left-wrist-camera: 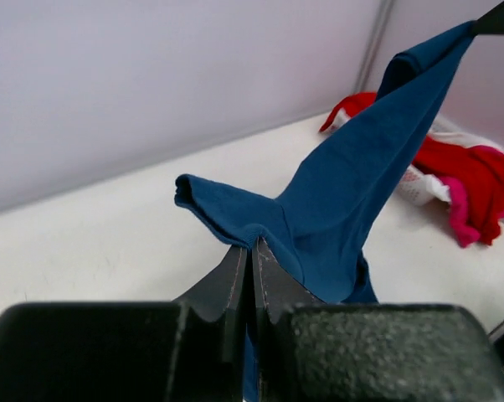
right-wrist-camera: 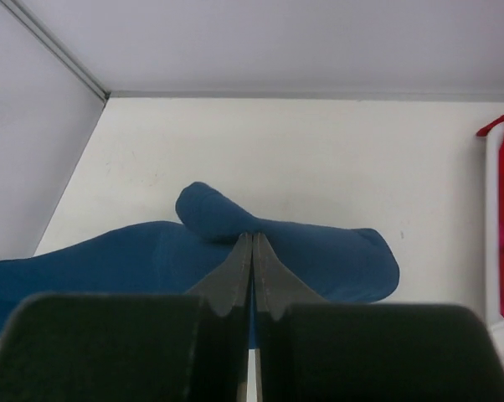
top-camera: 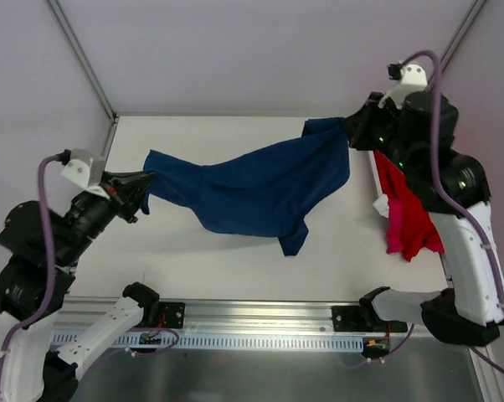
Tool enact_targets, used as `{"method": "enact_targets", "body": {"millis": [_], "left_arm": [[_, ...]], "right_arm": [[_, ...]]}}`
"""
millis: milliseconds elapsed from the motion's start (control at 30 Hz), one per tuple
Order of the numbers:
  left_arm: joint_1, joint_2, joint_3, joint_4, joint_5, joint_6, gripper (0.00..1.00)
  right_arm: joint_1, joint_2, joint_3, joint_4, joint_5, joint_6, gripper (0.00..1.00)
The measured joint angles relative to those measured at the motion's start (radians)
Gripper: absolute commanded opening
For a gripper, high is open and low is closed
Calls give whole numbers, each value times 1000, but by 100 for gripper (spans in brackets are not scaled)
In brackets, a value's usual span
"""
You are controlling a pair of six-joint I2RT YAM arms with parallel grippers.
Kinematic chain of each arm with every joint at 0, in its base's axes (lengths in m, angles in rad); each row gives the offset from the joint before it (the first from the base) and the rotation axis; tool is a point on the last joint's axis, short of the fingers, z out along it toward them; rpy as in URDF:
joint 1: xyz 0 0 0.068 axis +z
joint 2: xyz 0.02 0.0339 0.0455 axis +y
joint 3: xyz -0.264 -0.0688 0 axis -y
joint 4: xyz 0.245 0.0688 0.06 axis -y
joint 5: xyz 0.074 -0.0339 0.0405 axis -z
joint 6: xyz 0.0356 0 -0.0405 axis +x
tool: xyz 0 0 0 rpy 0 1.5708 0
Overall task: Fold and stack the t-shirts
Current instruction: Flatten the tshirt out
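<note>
The navy blue t-shirt (top-camera: 260, 188) hangs stretched in the air between my two grippers, sagging in the middle above the white table; its print does not show. My left gripper (top-camera: 145, 182) is shut on its left end, seen in the left wrist view (left-wrist-camera: 253, 244) pinching the navy cloth (left-wrist-camera: 336, 201). My right gripper (top-camera: 346, 127) is shut on its far right end, seen in the right wrist view (right-wrist-camera: 252, 239) with the navy cloth (right-wrist-camera: 319, 255) bunched at the tips. The red t-shirt (top-camera: 407, 205) and the pink t-shirt (top-camera: 397, 226) lie heaped at the table's right edge.
The white table (top-camera: 193, 251) is walled by pale panels at the back and left. A metal rail (top-camera: 260, 322) with the arm bases runs along the near edge. The red and pink heap also shows in the left wrist view (left-wrist-camera: 465, 180), with something white (left-wrist-camera: 419, 188) beside it.
</note>
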Motion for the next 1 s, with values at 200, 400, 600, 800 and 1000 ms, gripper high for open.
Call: {"method": "enact_targets", "body": {"millis": [200,400,600,800,1000], "left_arm": [[0,-60,191,2,230,88,0],[0,-106,394,5,426,128,0],[1,-101,524,8,543,125,0],[2,-81,489,21,573,130,0],[2,-40,166,97,517,137,0]], "right_arm": [[0,-305,-65,-2,10,-29,0],[0,-679,-189,163,-82,-72,0],[-34,-828,-238,311,-237,-76,1],[-135,-826,-386,360,-273,-35,0],[-139,-771,-625,354,-144,28,1]]}}
